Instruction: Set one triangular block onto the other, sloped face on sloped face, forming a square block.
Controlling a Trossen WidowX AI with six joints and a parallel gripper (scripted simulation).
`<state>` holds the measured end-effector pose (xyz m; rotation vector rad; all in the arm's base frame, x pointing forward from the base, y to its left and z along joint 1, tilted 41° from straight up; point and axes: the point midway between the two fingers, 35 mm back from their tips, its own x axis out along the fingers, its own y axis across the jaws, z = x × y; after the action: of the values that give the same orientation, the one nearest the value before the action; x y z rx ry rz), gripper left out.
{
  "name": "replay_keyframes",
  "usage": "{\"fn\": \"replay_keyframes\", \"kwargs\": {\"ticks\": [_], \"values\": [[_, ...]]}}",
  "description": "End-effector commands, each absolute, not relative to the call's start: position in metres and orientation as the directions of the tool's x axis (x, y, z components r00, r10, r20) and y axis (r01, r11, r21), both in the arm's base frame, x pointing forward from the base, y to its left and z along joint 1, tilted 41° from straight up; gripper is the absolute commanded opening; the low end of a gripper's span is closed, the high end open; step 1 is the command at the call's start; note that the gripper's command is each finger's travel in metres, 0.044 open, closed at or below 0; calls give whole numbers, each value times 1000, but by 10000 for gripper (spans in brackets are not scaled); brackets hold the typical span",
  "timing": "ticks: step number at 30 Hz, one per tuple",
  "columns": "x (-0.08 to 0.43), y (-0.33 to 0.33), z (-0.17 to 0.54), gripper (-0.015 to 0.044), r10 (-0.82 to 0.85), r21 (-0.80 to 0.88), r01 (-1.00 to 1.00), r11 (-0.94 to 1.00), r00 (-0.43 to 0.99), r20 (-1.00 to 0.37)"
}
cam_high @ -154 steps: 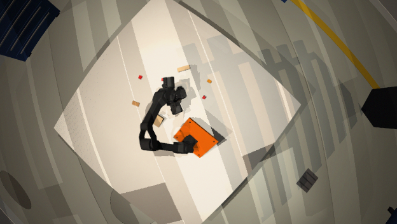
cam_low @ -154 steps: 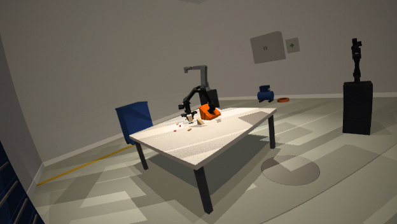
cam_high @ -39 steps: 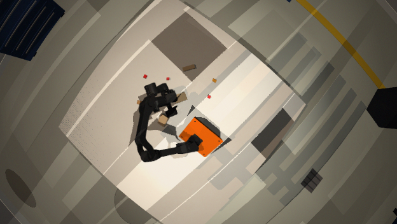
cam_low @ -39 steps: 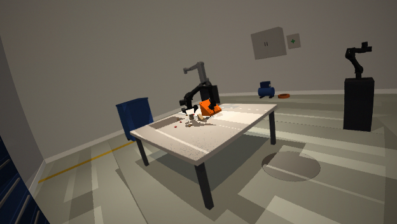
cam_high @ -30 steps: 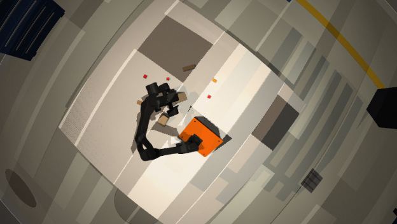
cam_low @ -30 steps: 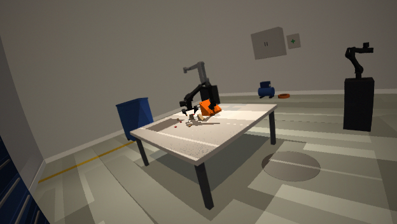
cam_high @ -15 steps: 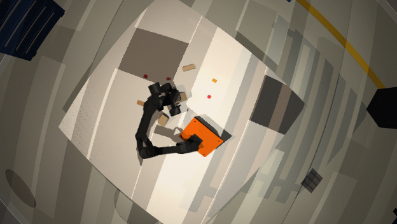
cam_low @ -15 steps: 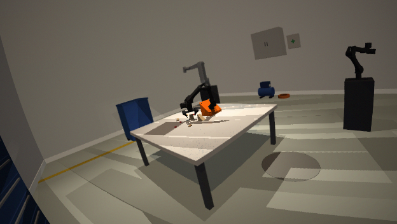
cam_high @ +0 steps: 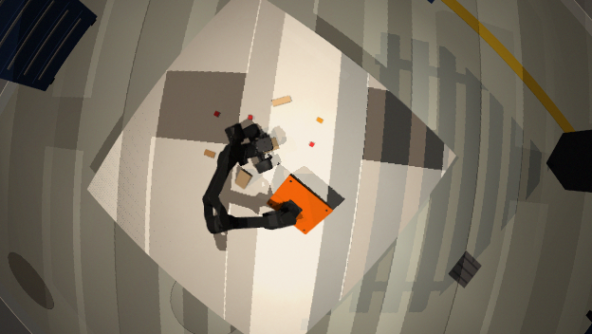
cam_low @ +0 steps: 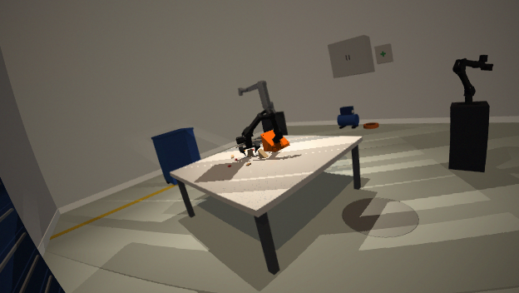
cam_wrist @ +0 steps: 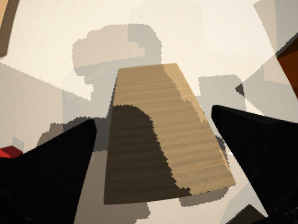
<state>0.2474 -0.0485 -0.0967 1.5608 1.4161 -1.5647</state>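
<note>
Gripper point(cam_high: 258, 151) point(cam_low: 249, 151) point(cam_wrist: 154, 117) with fingers wide apart, nothing clamped, tips astride one wooden block point(cam_high: 275, 143) point(cam_low: 250, 153) point(cam_wrist: 165, 135), probably to close on opposite sides for a straight lift. Well inside every edge of the counter point(cam_high: 180, 204) point(cam_low: 258, 191) point(cam_wrist: 215, 40), both task blocks, still separate; second block point(cam_high: 243, 178) point(cam_low: 263, 153) point(cam_wrist: 250, 215) nearer the top view's left corner, apparently left clear as the lower half.
</note>
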Motion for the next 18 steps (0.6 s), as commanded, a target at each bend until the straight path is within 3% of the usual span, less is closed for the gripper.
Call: {"fn": "replay_keyframes", "kwargs": {"ticks": [1,8,15,18], "values": [[247,-47,-99,387,309,-307,892,-331,-206,-929],[247,-47,-99,204,309,-307,892,-331,-206,-929],[247,-47,-99,157,309,-307,892,-331,-206,-929],[247,-47,-99,78,309,-307,892,-331,-206,-929]]}}
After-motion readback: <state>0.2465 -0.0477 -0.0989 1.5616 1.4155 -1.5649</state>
